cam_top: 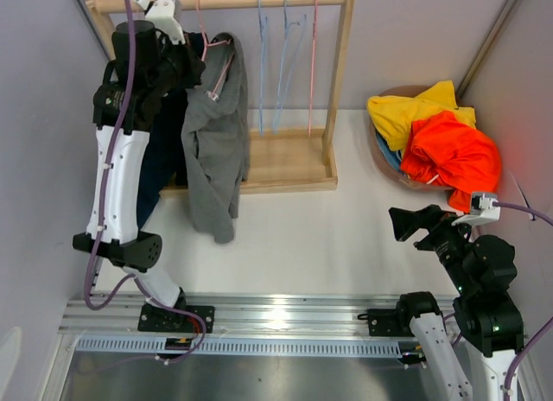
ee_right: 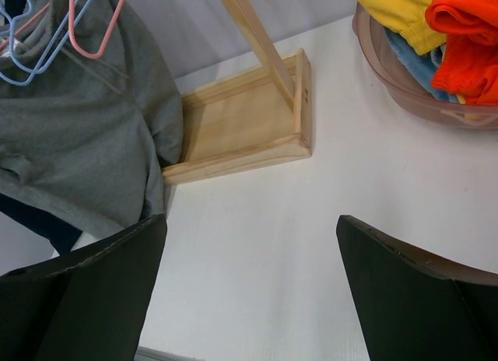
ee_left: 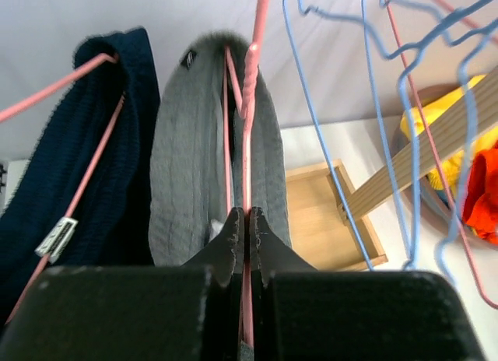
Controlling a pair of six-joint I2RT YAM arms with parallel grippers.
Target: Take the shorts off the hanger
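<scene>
Up top, left pincer [ee_left: 247, 215] clenched on pink hanger [ee_left: 250, 89], grey shorts [ee_left: 183, 166] draped over it just beyond.

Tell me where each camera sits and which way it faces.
Top: above and behind, looking down at the table and rack; both arms show.
Left wrist: on the left arm, looking along the shut left tool at the pink hanger it pinches.
Right wrist: low, facing the rack across the table; the open right tool shows.
Shared: grey shorts, all views.
</scene>
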